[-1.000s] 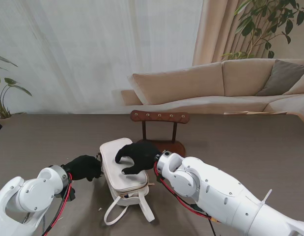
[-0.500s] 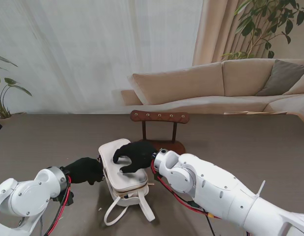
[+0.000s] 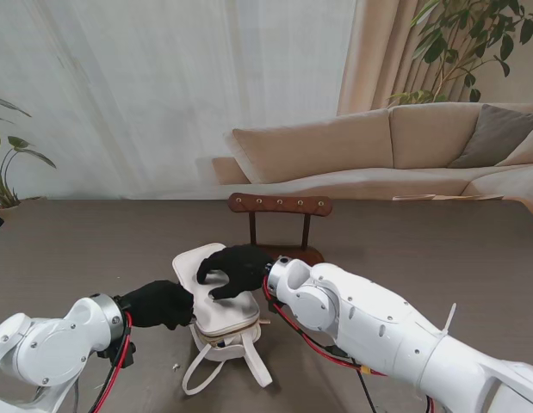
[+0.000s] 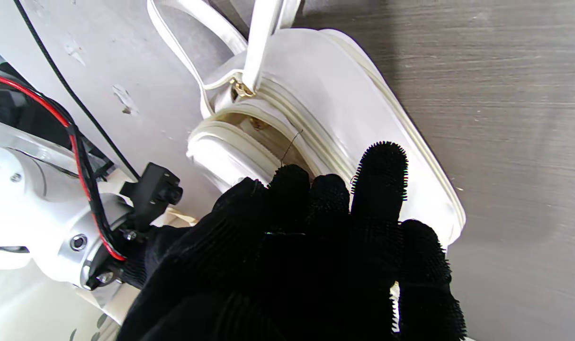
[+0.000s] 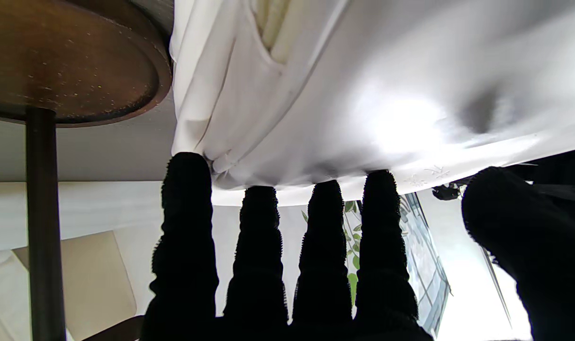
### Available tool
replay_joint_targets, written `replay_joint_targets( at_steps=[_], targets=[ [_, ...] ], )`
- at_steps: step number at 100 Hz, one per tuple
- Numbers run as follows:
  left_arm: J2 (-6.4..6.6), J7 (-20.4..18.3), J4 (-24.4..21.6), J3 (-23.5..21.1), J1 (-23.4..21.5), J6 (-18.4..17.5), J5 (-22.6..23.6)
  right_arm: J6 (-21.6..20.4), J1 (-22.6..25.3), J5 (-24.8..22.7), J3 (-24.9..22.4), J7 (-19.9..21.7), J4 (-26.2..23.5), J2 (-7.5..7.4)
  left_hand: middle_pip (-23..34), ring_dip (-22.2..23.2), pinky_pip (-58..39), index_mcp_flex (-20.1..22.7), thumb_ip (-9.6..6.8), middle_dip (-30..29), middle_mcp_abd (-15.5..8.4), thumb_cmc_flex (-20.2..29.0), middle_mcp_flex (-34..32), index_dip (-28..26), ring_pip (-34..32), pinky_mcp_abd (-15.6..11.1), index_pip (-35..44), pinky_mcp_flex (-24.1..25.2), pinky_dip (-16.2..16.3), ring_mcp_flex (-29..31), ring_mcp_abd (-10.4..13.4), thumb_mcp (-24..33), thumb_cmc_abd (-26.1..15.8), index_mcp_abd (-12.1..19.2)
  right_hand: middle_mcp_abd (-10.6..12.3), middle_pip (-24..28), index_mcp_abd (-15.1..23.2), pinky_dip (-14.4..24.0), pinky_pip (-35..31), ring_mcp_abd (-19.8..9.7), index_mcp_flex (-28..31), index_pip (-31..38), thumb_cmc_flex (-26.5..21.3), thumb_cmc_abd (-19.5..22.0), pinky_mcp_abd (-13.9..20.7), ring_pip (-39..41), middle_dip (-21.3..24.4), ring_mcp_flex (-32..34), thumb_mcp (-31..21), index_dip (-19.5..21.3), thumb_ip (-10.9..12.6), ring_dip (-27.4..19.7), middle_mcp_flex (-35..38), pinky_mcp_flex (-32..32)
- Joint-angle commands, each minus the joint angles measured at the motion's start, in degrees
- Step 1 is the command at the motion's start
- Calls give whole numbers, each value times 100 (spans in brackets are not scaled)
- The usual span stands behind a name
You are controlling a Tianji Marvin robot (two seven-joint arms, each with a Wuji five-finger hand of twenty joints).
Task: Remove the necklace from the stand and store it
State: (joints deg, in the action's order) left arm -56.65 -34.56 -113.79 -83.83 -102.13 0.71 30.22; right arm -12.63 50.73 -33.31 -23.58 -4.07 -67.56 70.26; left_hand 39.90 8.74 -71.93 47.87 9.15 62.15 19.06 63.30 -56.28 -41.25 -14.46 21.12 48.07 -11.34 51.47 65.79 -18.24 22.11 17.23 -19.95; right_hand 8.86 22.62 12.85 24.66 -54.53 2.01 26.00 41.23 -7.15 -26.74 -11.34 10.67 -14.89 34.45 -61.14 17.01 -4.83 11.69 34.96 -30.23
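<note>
The right hand (image 3: 236, 271) rests spread on the white handbag (image 3: 216, 301) (fingertips touching its flap), holding nothing. The left hand (image 3: 163, 304) presses curled fingers against the handbag's side; whether it grips anything cannot be told.

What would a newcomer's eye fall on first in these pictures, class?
A white handbag lies mid-table, with the black-gloved right hand pressing on top of it and the left hand at its left side. Behind it, farther from me, a brown wooden stand shows no necklace.
</note>
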Motion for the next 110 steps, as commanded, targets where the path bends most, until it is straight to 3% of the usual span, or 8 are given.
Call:
replay_joint_targets(
  at_steps=[1, 82, 110],
  targets=[
    [-6, -177, -165, 71, -50, -56, -55, -2, 159, -22, 170, 262, 251, 22, 109, -20, -298, 11, -133, -37, -131, 140, -65, -35, 58, -136, 199, 21, 6, 4, 249, -75, -190, 372, -140, -9, -48, -72, 9, 88, 59, 21, -106, 159, 203, 510, 70, 475, -361, -54, -87, 61, 179, 1514],
    [98, -521, -788, 599, -76, -330, -105, -64, -22, 237, 439, 403, 673, 178, 138, -11, -354, -9, -144, -40, -213, 141, -105, -47, 13, -155, 226, -113, -3, 80, 327, -182, -252, 442, -148, -18, -94, -77, 16, 26, 143, 61, -159, 178, 256, 556, 74, 580, -448, -69, -92, 100, 290, 1547],
    [112, -519, -911, 777, -30, -441, -204, -11, 45, 245, 383, 517, 503, 93, 155, -6, -390, -5, -146, -43, -241, 140, -129, -43, -14, -142, 241, -185, -6, 124, 358, -202, -255, 446, -141, -15, -116, -72, 13, -1, 175, 79, -179, 180, 272, 568, 72, 596, -473, -70, -92, 109, 325, 1547]
  ],
)
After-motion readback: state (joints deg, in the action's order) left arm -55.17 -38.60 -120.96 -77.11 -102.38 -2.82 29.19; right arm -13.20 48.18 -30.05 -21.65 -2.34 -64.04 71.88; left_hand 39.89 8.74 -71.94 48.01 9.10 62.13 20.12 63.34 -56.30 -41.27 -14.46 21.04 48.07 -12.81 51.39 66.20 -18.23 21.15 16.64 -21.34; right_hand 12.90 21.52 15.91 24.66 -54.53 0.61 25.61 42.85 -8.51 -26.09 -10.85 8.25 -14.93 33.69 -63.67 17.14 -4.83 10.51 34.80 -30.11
